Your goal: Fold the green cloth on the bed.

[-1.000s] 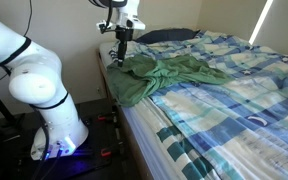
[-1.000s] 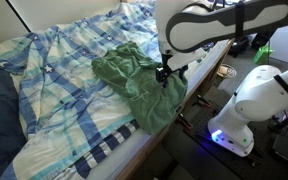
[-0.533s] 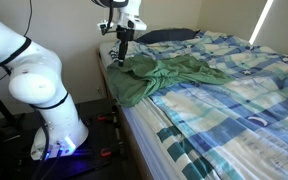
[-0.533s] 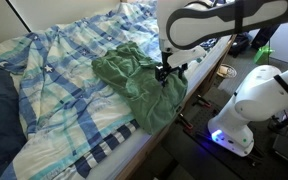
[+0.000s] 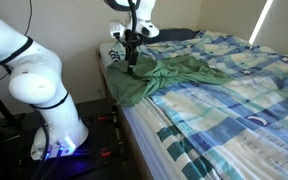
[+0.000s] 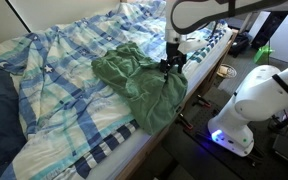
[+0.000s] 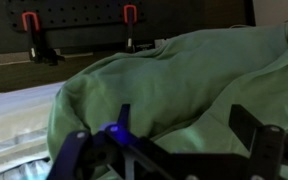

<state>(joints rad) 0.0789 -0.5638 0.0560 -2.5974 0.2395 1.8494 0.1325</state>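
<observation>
Fingers (image 7: 262, 142) spread wide, nothing pinched. Gripper (image 5: 134, 68) points down at the green cloth (image 5: 179, 75), contact unclear. Cloth lies rumpled on the bed (image 5: 249, 90) near its side edge, with one part hanging over that edge. Navy pillow (image 5: 169, 35) at the bed's head.

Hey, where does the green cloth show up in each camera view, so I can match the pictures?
In an exterior view: the green cloth lies left of centre, on the far corner of the bed.
In an exterior view: it sits at centre, spilling over the bed's edge.
Wrist view: it fills most of the frame.
Shared landmark: the open pincer, right at the cloth in every view.
</observation>
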